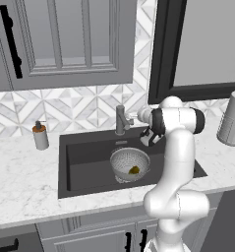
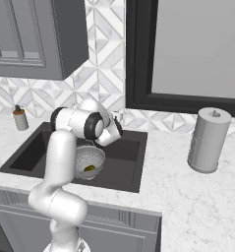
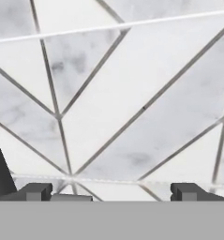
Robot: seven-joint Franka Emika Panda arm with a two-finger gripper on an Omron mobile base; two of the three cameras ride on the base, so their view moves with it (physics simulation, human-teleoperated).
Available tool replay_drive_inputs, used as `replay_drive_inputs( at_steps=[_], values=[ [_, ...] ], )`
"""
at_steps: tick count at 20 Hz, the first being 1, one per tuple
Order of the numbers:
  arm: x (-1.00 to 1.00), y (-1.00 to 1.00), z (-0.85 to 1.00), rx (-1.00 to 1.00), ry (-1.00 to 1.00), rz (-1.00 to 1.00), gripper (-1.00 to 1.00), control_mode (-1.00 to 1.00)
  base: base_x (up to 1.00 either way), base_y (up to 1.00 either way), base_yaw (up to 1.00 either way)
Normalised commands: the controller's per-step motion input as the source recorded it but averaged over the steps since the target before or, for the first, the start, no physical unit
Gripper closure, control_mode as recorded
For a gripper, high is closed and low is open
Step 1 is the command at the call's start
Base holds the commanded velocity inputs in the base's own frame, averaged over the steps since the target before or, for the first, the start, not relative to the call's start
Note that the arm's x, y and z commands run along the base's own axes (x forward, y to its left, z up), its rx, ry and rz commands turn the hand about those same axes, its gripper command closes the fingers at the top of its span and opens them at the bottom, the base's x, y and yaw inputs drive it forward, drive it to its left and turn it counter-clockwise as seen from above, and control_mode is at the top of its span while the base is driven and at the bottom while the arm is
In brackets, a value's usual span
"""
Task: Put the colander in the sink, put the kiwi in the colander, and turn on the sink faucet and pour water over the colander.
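The silver perforated colander [image 1: 124, 160] [image 2: 84, 158] stands in the dark sink [image 1: 84, 162] [image 2: 124, 157], right of its middle. The small olive-green kiwi [image 1: 134, 170] [image 2: 90, 168] lies inside the colander. The dark grey sink faucet [image 1: 121, 119] rises at the basin's back edge. The arm's hand [image 1: 148, 134] hangs just right of the faucet, above the back of the basin and higher than the colander. In the hand view my gripper [image 3: 111, 192] is open, its tips wide apart and empty, facing the marble tile backsplash [image 3: 132, 103] close up.
A white soap dispenser [image 1: 40, 135] [image 2: 20, 118] stands on the counter left of the sink. A grey paper towel roll [image 1: 232, 120] [image 2: 208, 140] stands to the right. Wall cabinets [image 1: 65, 39] hang above left and a dark window frame [image 1: 161, 54] above right.
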Motion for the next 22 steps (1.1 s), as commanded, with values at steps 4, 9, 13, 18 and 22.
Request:
replay_drive_inputs(
  at_steps=[4, 9, 13, 18, 22],
  values=[
    [0.0, 0.04, -0.04, 0.0, 0.0, 0.0, -1.0, -1.0, 0.0, 0.0, 0.0],
    [0.0, 0.0, -0.07, 0.0, 0.0, 0.0, -1.0, -1.0, 0.0, 0.0, 0.0],
    [0.0, 0.0, -0.01, 0.0, 0.0, 0.0, -1.0, -1.0, 0.0, 0.0, 0.0],
    [0.0, -0.21, 0.0, 0.0, 0.0, 0.0, -1.0, -1.0, 0.0, 0.0, 0.0],
    [0.0, -0.42, 0.0, 0.0, 0.0, 0.0, -1.0, -1.0, 0.0, 0.0, 0.0]
  ],
)
